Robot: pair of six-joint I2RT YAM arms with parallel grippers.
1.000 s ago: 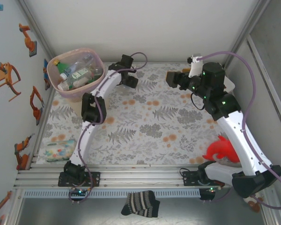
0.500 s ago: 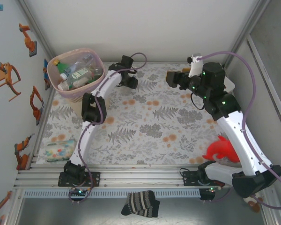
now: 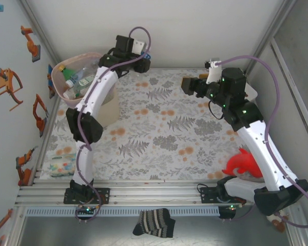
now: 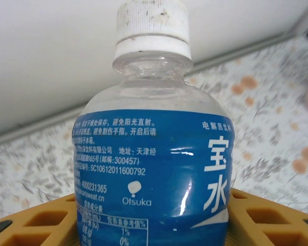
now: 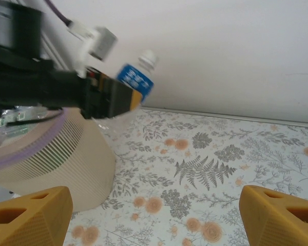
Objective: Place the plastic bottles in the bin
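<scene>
Table under a fern-and-flower cloth takes up the middle, with both arms reaching from its near edge. The left arm stretches up toward the far left corner, crossing in front of the bin, which stands in that corner against the walls. Several bottles lie piled inside it, clear ones with green and white labels.

The right arm bends in from the right side. The right gripper hangs above the far part of the cloth with its jaws spread and nothing between them.

The left gripper is lifted near the back wall, just right of the bin's rim, not over its mouth. Its orange pads pinch a bottle low on the body: clear plastic, blue label with white print, white cap pointing away from the fingers.

A red toy lies beside the right arm, a pouch at the left edge, and a striped sock in front of the bases.
</scene>
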